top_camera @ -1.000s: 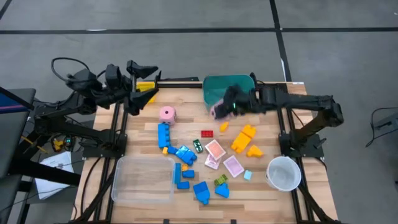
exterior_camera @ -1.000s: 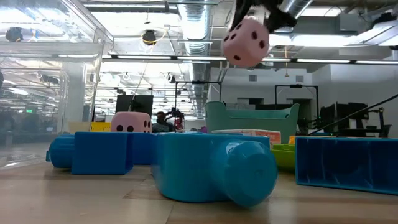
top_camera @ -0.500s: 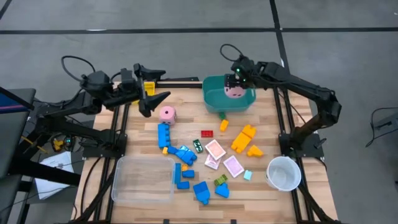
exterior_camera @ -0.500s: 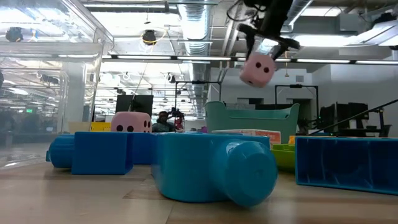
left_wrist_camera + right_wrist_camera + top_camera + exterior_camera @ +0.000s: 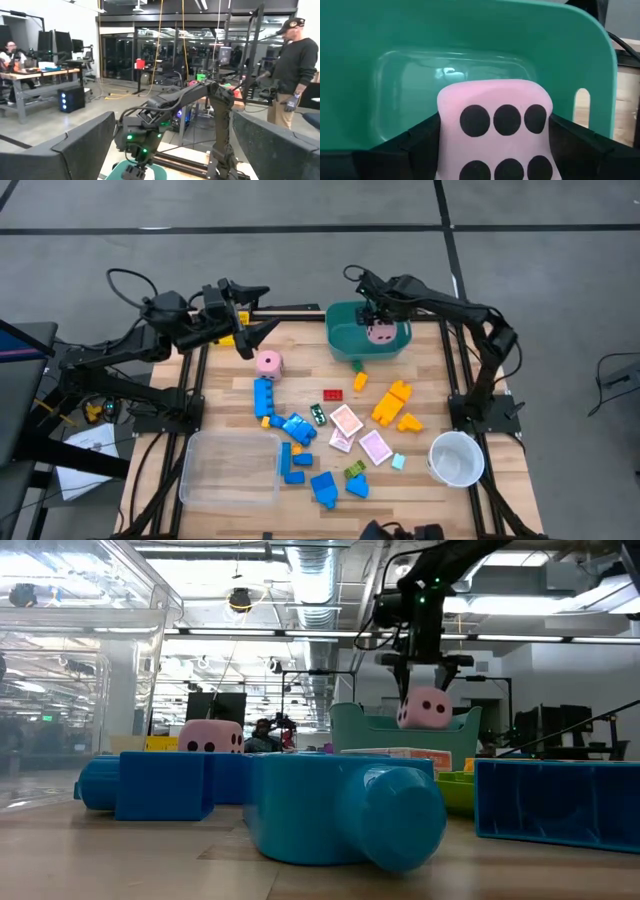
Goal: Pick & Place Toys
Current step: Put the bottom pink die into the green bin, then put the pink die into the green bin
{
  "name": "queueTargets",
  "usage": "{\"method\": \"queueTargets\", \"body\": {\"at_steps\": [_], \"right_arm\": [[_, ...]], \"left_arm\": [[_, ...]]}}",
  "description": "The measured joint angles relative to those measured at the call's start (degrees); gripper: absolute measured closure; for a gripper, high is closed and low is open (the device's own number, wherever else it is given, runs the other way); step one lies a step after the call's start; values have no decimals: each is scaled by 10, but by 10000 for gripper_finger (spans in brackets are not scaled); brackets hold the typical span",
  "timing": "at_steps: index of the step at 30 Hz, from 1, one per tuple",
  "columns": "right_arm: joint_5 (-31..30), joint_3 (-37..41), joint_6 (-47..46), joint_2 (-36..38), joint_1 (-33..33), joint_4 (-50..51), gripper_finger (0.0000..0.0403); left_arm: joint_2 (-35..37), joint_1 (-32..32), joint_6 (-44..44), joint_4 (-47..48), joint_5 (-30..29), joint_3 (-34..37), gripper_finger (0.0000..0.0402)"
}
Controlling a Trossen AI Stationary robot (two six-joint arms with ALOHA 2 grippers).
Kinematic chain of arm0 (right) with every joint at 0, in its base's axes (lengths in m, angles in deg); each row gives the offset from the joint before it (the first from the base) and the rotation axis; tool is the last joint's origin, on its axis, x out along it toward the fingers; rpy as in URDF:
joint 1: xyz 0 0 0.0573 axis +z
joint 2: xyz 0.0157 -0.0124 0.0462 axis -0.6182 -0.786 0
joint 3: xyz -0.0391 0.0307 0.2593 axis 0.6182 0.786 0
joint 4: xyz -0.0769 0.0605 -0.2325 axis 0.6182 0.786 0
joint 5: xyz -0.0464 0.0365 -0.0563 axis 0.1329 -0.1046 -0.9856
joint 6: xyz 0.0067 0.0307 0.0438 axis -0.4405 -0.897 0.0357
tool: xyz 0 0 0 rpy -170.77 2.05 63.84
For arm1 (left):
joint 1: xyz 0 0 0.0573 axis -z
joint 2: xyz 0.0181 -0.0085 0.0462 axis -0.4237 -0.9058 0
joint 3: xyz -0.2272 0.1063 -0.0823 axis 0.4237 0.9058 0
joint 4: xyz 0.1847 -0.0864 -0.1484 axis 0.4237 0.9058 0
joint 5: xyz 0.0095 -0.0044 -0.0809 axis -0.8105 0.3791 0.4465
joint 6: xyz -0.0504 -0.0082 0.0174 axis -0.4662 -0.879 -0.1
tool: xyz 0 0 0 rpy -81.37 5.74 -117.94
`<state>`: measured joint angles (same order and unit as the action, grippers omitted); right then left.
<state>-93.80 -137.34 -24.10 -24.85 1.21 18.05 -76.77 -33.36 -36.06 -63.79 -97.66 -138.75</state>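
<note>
1. Above the teal tub point(image 5: 365, 340) at the far edge of the table point(image 5: 430, 385), one pink die point(image 5: 380, 332) is held by the right gripper point(image 5: 379, 320); its fingers are clamped on two opposite sides of the die, and six dark dots are seen on the face turned to the wrist camera; in the low view the die hangs just over the tub's rim, not resting inside.
2. A second pink die point(image 5: 268, 363) is seen on the table left of the tub, well apart from it; two dice are counted in all.
3. The left gripper point(image 5: 255, 330) is held just far-left of that second die with its fingers spread wide; nothing is seen between them.
4. Three pink-white cards point(image 5: 347, 421) are counted near the middle of the table, two touching and one just right of them.
5. Blue blocks point(image 5: 264, 395) are gathered in a line running from beside the second die toward the near edge; about seven are counted, though some overlap; four yellow-orange blocks point(image 5: 392, 402) lie right of the cards, one of them close under the tub; one red block point(image 5: 333, 394) and three green pieces point(image 5: 354, 471) are made out.
6. One clear tray point(image 5: 232, 470) is set at the near left; one white cup point(image 5: 457, 458) stands at the near right.
</note>
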Motion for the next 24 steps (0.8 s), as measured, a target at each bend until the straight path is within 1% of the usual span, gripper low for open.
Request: {"method": "queueTargets", "body": {"at_steps": [5, 7, 11, 14, 15, 24], "right_arm": [[-21, 0, 0, -2, -1, 3, 105], [-23, 0, 0, -2, -3, 14, 97], [-36, 0, -4, -2, -4, 47, 57], [-35, 0, 1, 2, -4, 46, 20], [-36, 0, 3, 5, -4, 42, 14], [-38, 0, 9, 17, -15, 30, 18]], "left_arm": [[0, 0, -1, 0, 0, 0, 5], [0, 0, -1, 0, 1, 0, 5], [0, 0, -1, 0, 1, 0, 5], [0, 0, -1, 0, 1, 0, 5], [0, 0, -1, 0, 1, 0, 5], [0, 0, -16, 1, 3, 0, 5]]}}
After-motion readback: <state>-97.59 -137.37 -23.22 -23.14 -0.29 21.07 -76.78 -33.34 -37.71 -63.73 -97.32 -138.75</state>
